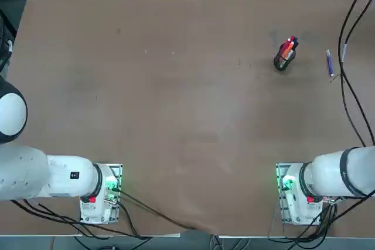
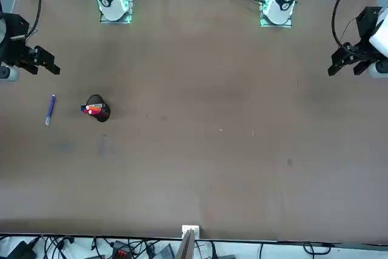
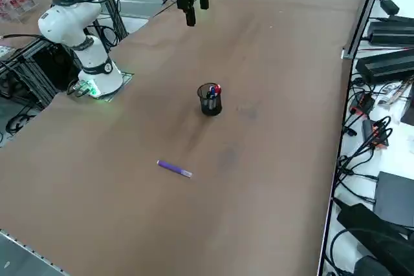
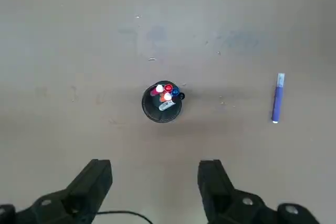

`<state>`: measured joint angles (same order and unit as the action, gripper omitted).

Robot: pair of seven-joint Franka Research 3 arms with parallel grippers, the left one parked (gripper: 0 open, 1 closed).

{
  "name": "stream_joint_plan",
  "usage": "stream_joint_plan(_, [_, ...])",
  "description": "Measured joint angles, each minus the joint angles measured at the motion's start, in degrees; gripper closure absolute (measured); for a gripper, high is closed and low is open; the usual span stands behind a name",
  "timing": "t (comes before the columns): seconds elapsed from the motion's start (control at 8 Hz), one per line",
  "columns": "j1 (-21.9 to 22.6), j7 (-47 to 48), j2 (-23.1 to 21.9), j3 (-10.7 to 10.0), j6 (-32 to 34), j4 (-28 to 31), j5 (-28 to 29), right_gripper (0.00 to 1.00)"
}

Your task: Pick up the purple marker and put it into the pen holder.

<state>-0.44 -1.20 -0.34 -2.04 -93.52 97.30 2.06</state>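
A: Why was the tool [image 4: 155,177] wide, lower edge of wrist view?
B: Probably to take the marker [image 4: 278,98], lying loose center right.
A: Holder [image 4: 162,102]?
B: Upright near center, likely to receive it.

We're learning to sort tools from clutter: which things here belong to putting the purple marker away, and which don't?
Needed:
- purple marker, lying on the table
- pen holder, upright
- right gripper, open, above the table

Not needed:
- pens already in the holder
- cables beyond the table
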Motion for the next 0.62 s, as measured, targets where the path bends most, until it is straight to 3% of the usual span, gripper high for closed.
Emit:
stream_joint_plan(0.25, [-0.66,0.23,0.51,-0.02,1.97,-0.04,-0.38,0.00])
stream_joint_plan(0.5, [-4.83,0.25,3.14,-0.13,4.34,0.27,-0.90,0.00])
stream_joint_plan(0.62, [-7.77,-0.42,6.04,-0.25,2.17,0.45,-1.37,0.00])
